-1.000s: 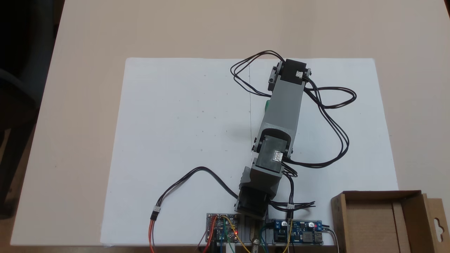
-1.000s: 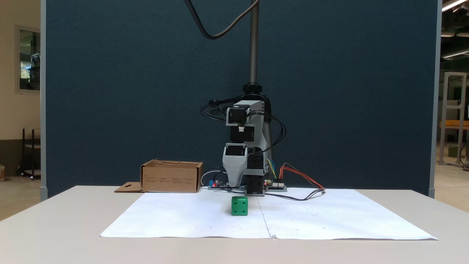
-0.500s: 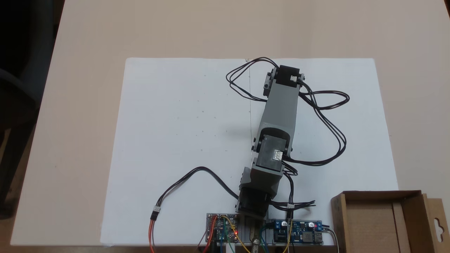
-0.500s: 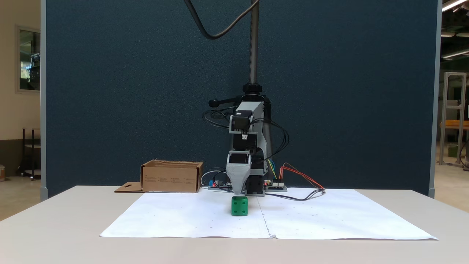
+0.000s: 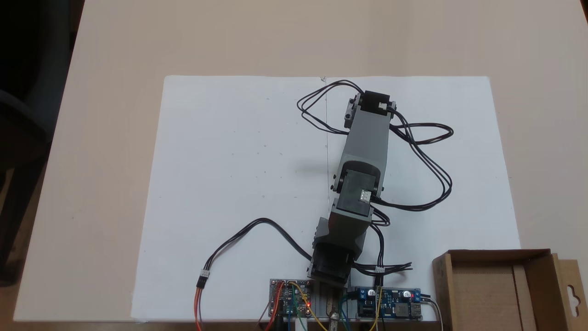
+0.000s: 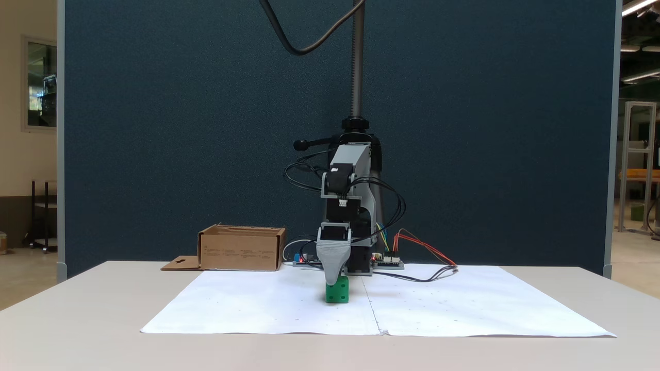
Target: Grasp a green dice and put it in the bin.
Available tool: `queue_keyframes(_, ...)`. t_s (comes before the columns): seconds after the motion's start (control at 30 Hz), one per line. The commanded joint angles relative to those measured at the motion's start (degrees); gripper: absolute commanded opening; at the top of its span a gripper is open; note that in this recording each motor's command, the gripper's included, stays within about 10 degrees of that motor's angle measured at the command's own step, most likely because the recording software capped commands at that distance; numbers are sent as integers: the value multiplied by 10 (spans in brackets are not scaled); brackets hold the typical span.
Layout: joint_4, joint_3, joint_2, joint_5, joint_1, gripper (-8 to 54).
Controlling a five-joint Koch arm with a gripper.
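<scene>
We see a pale beige table with a large white paper sheet spread flat on it. On the sheet the green dice rests near the centre crease. At the overhead picture's five o'clock the bin sits on the table, and circuit boards lie at six o'clock.

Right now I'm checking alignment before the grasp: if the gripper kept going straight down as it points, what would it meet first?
Most likely the green dice: the gripper points down with its tip at the cube's top edge. Depth is unclear from the front, so it may slip beside it.
</scene>
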Motion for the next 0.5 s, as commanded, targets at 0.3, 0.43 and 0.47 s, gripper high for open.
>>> queue_keyframes(0.3, -23, -3, -32, 23, 13, 429)
queue_keyframes(0.43, -28, 5, -37, 24, 11, 413)
queue_keyframes(0.47, -28, 8, -38, 24, 11, 410)
